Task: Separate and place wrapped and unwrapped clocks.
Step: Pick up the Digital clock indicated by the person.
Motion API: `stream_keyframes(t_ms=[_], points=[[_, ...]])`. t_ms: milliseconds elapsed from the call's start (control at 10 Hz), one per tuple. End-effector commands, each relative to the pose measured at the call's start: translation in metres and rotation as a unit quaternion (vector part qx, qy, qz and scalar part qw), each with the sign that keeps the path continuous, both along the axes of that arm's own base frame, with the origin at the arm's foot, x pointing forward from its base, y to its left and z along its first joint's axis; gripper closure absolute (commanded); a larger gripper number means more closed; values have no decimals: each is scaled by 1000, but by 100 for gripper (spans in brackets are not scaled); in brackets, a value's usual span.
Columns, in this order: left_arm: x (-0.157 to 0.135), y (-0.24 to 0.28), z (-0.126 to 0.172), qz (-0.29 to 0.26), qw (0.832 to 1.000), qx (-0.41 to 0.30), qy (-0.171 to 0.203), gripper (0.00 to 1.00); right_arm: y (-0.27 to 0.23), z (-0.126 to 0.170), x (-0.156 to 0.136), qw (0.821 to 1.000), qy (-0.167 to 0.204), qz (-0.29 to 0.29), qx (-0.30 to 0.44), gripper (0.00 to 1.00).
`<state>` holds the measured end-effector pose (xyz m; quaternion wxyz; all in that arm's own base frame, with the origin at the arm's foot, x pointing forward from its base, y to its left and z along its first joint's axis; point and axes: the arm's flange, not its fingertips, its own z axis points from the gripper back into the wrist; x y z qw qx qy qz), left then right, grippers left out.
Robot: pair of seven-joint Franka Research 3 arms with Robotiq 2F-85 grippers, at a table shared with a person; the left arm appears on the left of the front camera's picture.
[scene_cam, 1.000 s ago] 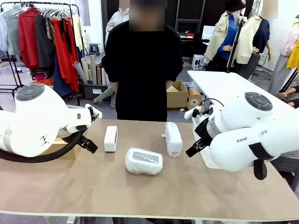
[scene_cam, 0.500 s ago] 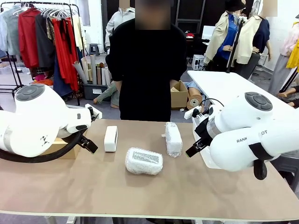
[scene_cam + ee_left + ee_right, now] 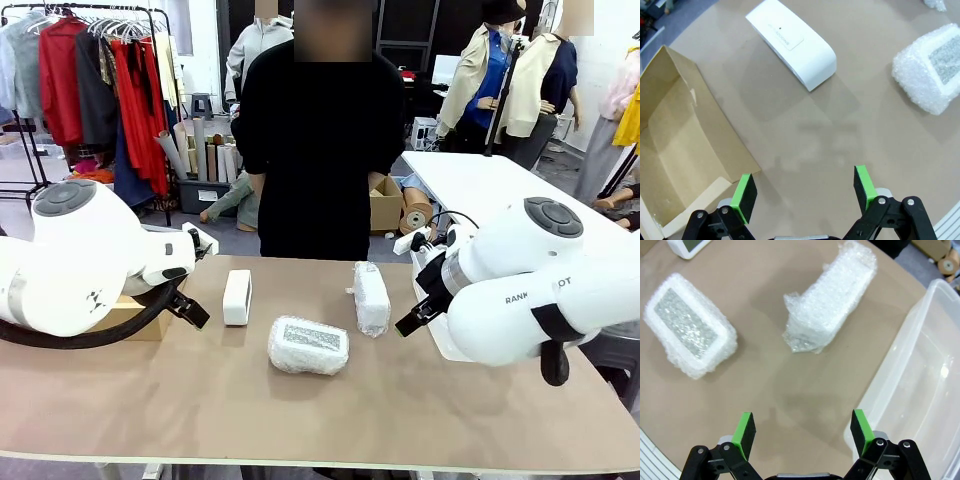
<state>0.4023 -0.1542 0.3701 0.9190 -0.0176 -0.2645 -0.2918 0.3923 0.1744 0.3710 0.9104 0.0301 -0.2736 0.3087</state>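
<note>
Now for the Sorting: Three Clocks Lie Untouched Between Two Spread Grippers

On a tan counter (image 3: 300,420), a bare white clock (image 3: 237,297) stands at centre left of the front view. A grey-faced bundle (image 3: 308,345) lies in the middle foreground, and a second bundle (image 3: 371,297) sits just right of centre. All three are apart from one another. A person (image 3: 315,150) in black waits at the far side.

The left gripper (image 3: 805,190) hangs with its green pads spread wide over bare counter. The white clock is toward the upper middle of its wrist view, and an open cardboard box (image 3: 675,150) is at lower left. The right gripper (image 3: 802,432) is likewise spread and holds nothing, with both bundles above it in its frame and a clear plastic bin (image 3: 920,380) at right.

The trouble likely lies in the surfaces. The bubble wrap is whitish, puffy and yielding, with loose crumpled ends, so pads that close on film alone could let a bundle sag, twist or slide free. The bare clock is a smooth, hard, rounded block, and its curved edges may squirt out of an off-centre pinch. The box's raised flap and the bin's thin wall could also catch a low approach.
</note>
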Motion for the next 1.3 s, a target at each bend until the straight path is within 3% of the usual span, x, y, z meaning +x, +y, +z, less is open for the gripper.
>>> stream_keyframes(t_ms=[0,500,700,900,1200], points=[[-1,3,14,-18,999,-20,30,0,-6,8,-2,999,20,12,41,0],[-1,4,52,-91,987,-58,118,0,1,43,18,993,34,68,90,0],[8,22,69,-172,980,-80,57,0,-8,54,29,987,32,105,117,0],[16,35,82,-272,955,-116,11,0,-24,62,39,969,12,182,168,0],[29,45,89,-344,930,-108,-65,0,-57,67,57,945,-2,250,211,0]])
